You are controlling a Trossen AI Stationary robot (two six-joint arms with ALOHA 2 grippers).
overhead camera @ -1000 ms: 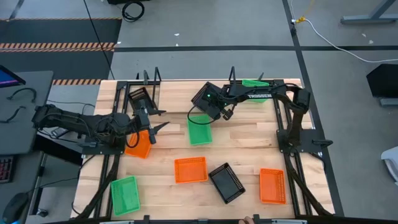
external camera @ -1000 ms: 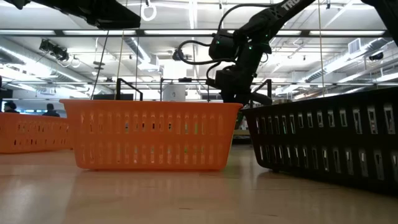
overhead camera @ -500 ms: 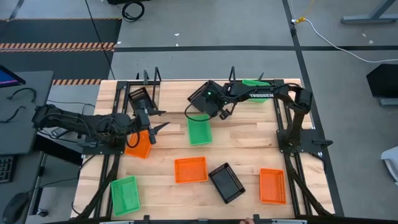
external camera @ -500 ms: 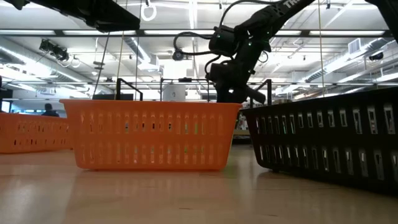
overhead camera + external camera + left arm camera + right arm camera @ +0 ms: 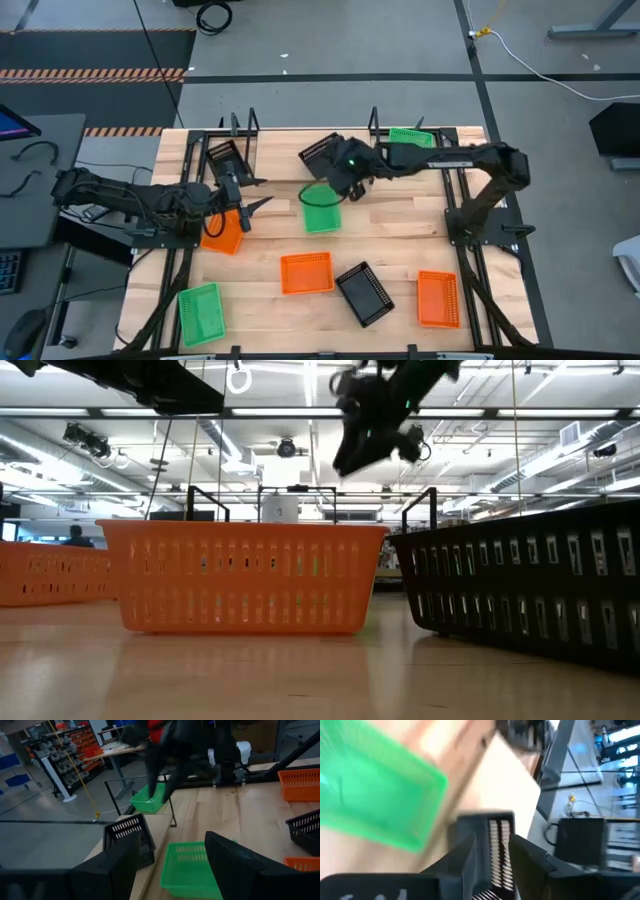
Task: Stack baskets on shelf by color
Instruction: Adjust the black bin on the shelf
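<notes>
Right arm: reaching across the far middle of the table, raised well above it.
Right gripper [image 5: 333, 160]: fingers part open, holding nothing.
Left arm: waiting at the table's left side.
Left gripper [image 5: 250, 192]: fingers part open, holding nothing.

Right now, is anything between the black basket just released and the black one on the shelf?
Only a thin shelf upright stands between. The right pincer has set its black basket down, apart from the shelved black basket.
</notes>
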